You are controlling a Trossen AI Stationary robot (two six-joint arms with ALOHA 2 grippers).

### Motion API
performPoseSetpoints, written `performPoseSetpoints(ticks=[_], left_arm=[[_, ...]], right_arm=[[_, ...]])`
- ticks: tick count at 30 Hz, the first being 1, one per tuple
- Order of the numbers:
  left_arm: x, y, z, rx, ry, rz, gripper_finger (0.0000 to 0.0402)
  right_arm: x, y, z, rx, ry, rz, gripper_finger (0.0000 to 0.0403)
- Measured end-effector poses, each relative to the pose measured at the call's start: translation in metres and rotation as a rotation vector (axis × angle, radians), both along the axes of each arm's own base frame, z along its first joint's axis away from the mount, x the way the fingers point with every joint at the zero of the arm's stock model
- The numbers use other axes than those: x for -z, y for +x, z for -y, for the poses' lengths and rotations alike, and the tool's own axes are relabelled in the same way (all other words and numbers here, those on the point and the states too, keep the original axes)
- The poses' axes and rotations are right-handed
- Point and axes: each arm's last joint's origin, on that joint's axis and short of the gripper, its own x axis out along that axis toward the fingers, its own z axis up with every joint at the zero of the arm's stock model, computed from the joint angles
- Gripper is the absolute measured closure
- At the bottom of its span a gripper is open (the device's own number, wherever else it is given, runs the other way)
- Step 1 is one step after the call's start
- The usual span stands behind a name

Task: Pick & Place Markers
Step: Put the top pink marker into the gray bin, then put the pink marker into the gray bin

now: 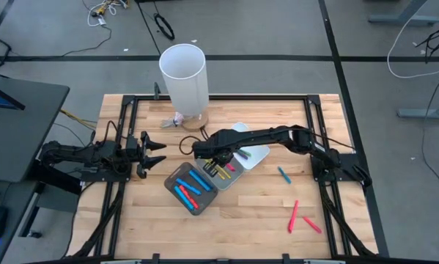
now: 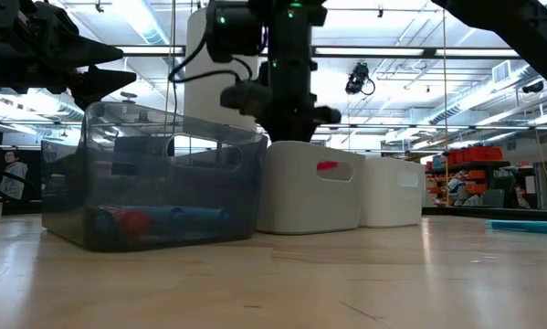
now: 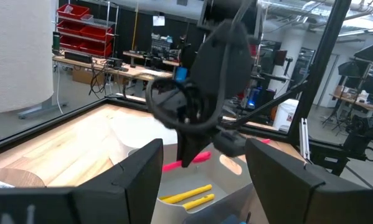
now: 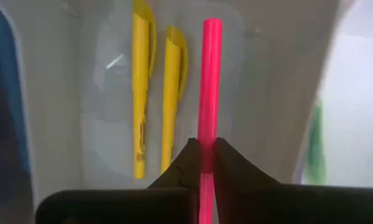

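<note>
My right gripper point(image 1: 216, 158) points down over the trays at the table's middle, shut on a red marker point(image 4: 208, 81). Below it, two yellow markers point(image 4: 154, 99) lie in a pale tray point(image 1: 226, 178). Beside that tray, a dark tray point(image 1: 191, 188) holds several blue and red markers. A blue marker point(image 1: 283, 174) and two red markers point(image 1: 292, 216) lie loose on the table's right part. My left gripper point(image 1: 157, 149) waits open at the left, its fingers level and pointing at the trays, with nothing between them. My right gripper pinches the red marker between its two fingertips point(image 4: 187, 160), about mid-length point(image 3: 187, 160). The fingers come from above, pointing down, and lie across the marker. The marker is nearly level and lowered inside the pale tray with the yellow markers.
A tall white cylinder point(image 1: 184, 77) stands at the table's far edge. A white tray point(image 1: 254, 154) sits just beyond the pale one, under my right arm. A black frame point(image 1: 314, 117) runs around the table. Bare wood point(image 1: 241, 227) lies along the near side.
</note>
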Motion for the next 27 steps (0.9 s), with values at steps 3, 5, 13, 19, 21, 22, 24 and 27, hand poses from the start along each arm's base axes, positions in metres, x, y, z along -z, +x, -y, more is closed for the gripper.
performPoseSetpoints(ticks=[3, 5, 13, 19, 21, 22, 24, 27], left_arm=[[0.000, 0.000, 0.000, 0.000, 0.000, 0.000, 0.0168], [0.000, 0.000, 0.000, 0.000, 0.000, 0.000, 0.0168], [0.000, 0.000, 0.000, 0.000, 0.000, 0.000, 0.0168], [0.000, 0.000, 0.000, 0.000, 0.001, 0.000, 0.0168], [0.000, 0.000, 0.000, 0.000, 0.000, 0.000, 0.0168], [0.000, 0.000, 0.000, 0.000, 0.000, 0.000, 0.0168], [0.000, 0.000, 0.000, 0.000, 0.000, 0.000, 0.0168], [0.000, 0.000, 0.000, 0.000, 0.001, 0.000, 0.0168]], right_arm=[[0.014, -0.002, -0.002, -0.013, 0.007, -0.014, 0.0390], [0.022, -0.002, -0.005, -0.025, 0.015, -0.012, 0.0390], [0.037, -0.004, -0.009, -0.040, 0.021, -0.018, 0.0390], [0.038, 0.000, -0.009, -0.072, 0.047, 0.020, 0.0366], [0.036, 0.001, -0.009, -0.071, 0.047, 0.031, 0.0348], [0.035, 0.002, -0.009, -0.074, 0.046, 0.037, 0.0337], [0.033, 0.003, -0.009, -0.098, 0.044, 0.046, 0.0315], [0.029, 0.005, -0.009, -0.112, 0.031, 0.061, 0.0279]])
